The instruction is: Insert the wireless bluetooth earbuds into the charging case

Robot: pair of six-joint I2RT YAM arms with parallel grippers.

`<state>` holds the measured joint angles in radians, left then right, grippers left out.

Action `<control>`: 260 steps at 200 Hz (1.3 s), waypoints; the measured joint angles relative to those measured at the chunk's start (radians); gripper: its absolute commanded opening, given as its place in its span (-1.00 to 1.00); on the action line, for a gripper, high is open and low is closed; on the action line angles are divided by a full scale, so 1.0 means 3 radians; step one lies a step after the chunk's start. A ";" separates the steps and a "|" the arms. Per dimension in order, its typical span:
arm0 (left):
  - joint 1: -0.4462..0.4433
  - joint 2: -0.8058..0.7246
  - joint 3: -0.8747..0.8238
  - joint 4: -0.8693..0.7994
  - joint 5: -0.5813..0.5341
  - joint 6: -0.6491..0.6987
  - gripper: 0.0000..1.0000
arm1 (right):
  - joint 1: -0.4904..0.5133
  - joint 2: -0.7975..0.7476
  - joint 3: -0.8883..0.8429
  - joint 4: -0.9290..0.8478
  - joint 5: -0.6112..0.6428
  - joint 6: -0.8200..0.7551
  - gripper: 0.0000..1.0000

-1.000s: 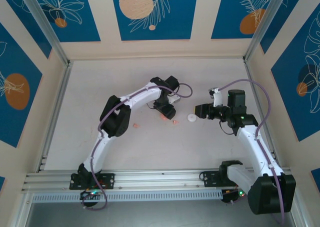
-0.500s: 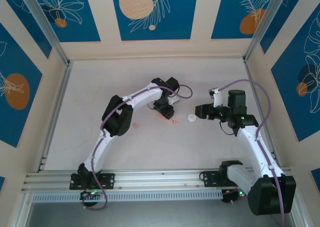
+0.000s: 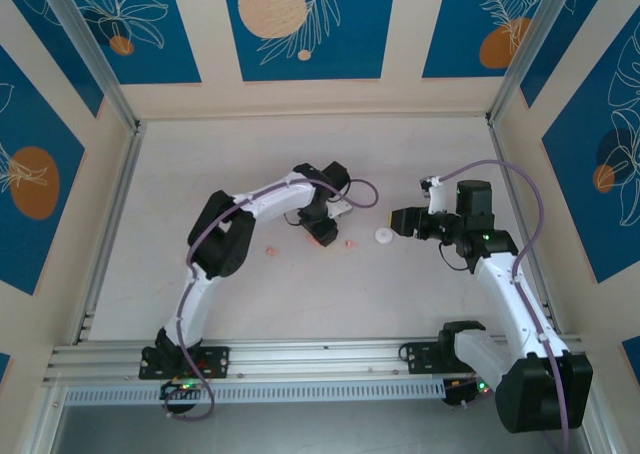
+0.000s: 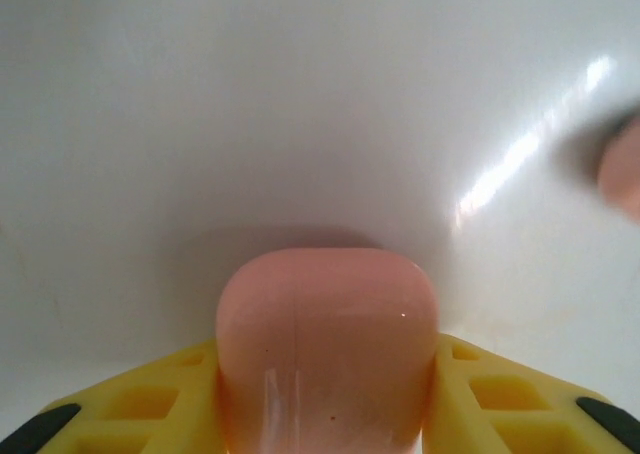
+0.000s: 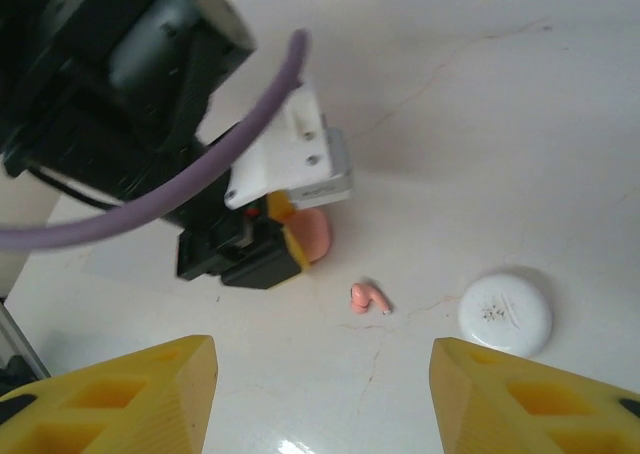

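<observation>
Charging case (image 4: 325, 314), glossy rounded pink, pinched in left hand (image 4: 325, 379), right hand (image 5: 320, 364) open

The charging case (image 4: 325, 324) is a smooth, glossy salmon-pink block with rounded corners and a thin seam line down its face. It sits low on the white counter (image 3: 420, 154), wedged between the yellow fingers (image 4: 150, 399) of the left pincer (image 4: 326, 359), which touch both its sides. The two wireless bluetooth earbuds lie loose on the counter, one on each side of the case. The right earbud (image 5: 368, 298), coral-pink with a small whitish tip, lies on its side near the case. The left earbud (image 3: 270, 250) rests farther off.
</observation>
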<state>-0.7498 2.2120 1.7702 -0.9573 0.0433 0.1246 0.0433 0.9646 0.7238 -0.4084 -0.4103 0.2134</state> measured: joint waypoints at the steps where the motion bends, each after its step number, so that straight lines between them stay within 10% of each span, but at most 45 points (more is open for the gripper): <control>1: 0.0000 -0.0011 -0.0015 0.0004 0.0000 0.0004 -0.14 | -0.0001 0.0009 0.0001 -0.0004 -0.0005 0.0011 0.16; 136: -0.0001 -0.2331 -0.2358 0.1695 0.0585 0.0762 -0.19 | 0.0183 0.1043 0.0514 -0.0496 -0.1303 0.0242 0.02; 260: -0.0001 -0.2499 -0.2461 0.1921 0.0820 0.1006 -0.21 | 0.1097 0.1892 0.1058 -0.0587 -0.1530 0.0164 -0.03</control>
<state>-0.7502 1.4624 1.0321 -0.3809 0.2893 0.4263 0.3725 1.5322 1.0412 -0.5846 -0.8692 0.2626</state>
